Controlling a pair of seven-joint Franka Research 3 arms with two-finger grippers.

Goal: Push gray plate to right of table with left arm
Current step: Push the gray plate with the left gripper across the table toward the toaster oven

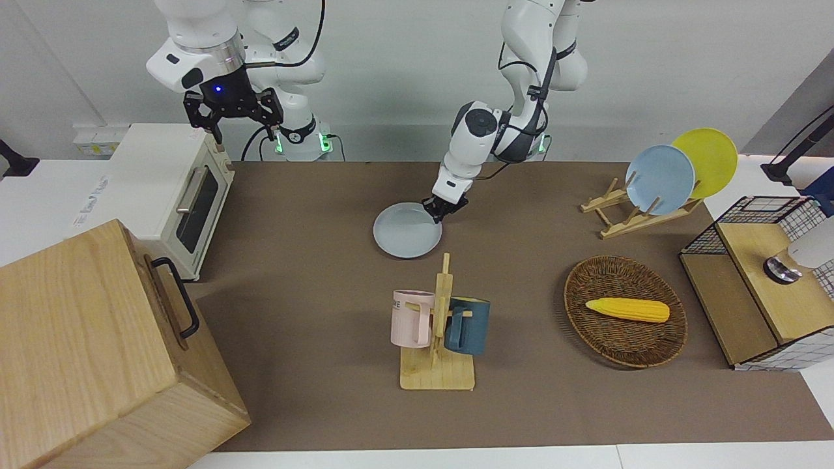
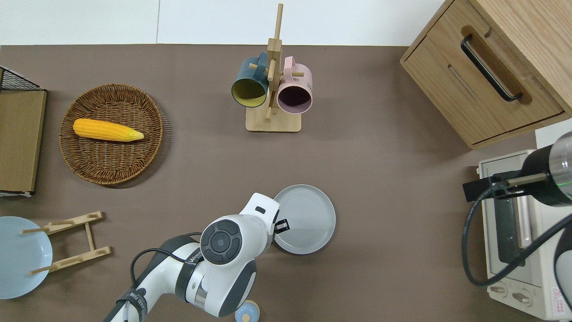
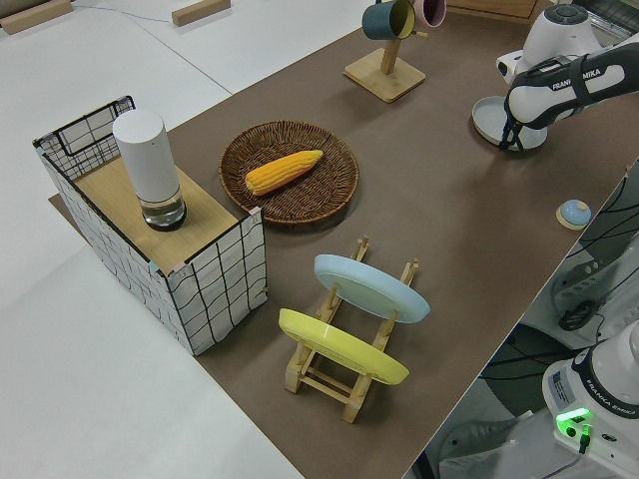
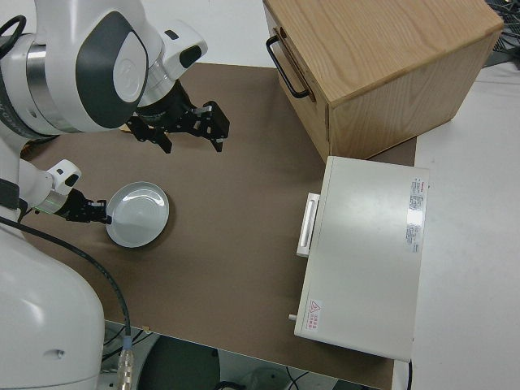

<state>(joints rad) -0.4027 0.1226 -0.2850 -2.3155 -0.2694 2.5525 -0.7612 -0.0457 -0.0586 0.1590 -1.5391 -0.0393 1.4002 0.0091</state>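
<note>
I see the gray plate lying flat, face up, mid-table, nearer the robots than the mug rack. My left gripper touches its rim; I cannot tell its finger spacing. The right arm is parked.

front, overhead, two side views, shared table

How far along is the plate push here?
Done: the left gripper has reached the gray plate and sits at its rim. In hand: contact for the push. Left: the plate lies mid-table, well short of the toaster oven end. The right arm is parked.
</note>
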